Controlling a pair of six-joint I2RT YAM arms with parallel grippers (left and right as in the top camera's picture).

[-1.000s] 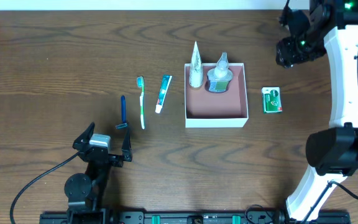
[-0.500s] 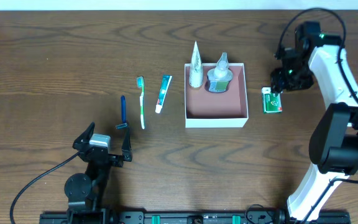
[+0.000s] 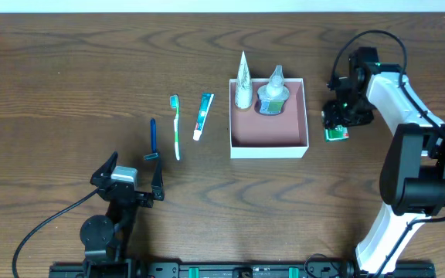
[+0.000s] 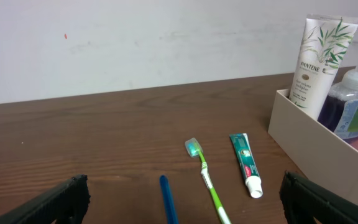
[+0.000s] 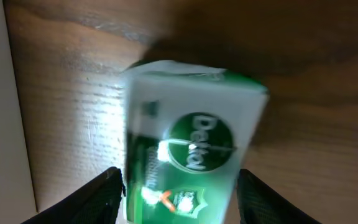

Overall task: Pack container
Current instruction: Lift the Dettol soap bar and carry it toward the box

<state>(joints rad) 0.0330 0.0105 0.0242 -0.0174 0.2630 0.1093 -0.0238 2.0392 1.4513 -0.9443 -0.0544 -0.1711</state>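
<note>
- Table (image 3: 68, 77): dark brown wood, long wavy grain, matte; fills the overhead frame.
- Right arm (image 3: 408, 100): smooth white shell with black joints, right edge of the overhead frame. Right gripper (image 3: 338, 120) is down over the soap box, one jaw at each long edge. Cannot tell whether they press or only flank it.
- Container (image 3: 269, 150): square and shallow with an open top, white walls and a dusty pink floor; centre-right, near the soap box.
- Left gripper (image 3: 132, 177): black, lower left, jaws spread wide, nothing between them.
- Tube (image 3: 242, 85): white with a leaf print, tapered, upright in the container's top-left corner.
- Bottle (image 3: 272, 96): clear plastic, bluish contents; just beside the tube.
- Soap box (image 5: 191, 143): glossy green and white carton, rectangular, blurred.
- Toothbrush (image 3: 176, 127): slim green-and-white handle, left of the container.
- Toothpaste (image 3: 202, 116): small flat tube with a white cap, between toothbrush and container.
- Razor (image 3: 153, 139): blue, thin, leftmost.
</note>
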